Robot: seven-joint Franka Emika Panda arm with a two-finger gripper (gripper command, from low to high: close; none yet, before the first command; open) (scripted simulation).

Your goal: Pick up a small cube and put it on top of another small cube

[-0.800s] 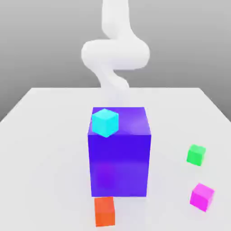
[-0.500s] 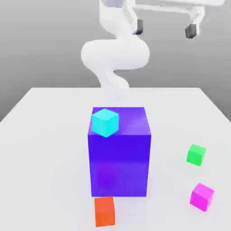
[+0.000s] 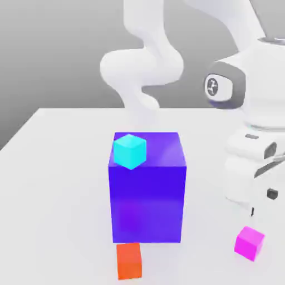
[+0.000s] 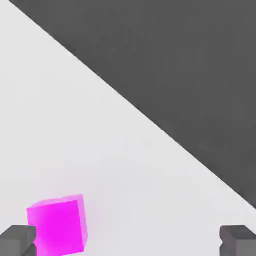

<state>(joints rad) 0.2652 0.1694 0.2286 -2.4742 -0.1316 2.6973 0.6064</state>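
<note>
Our hand (image 4: 127,242) hangs with its fingertips (image 4: 17,240) spread wide and nothing between them. The magenta-pink cube (image 3: 249,242) sits on the white worktop (image 3: 55,183), just beside one fingertip. In the exterior view it lies at about four o'clock from the tall blue block (image 3: 147,186), which carries a cyan cube (image 3: 129,150); an orange-red cube (image 3: 129,260) rests at the block's six o'clock.

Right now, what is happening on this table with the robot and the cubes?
The white robot arm hangs low over the table, at the exterior view's right, just above the small magenta cube. Its tool is open, and the cube lies on the table close to one finger, not yet gripped. A cyan cube sits on the big blue block; an orange-red cube lies in front.
</note>
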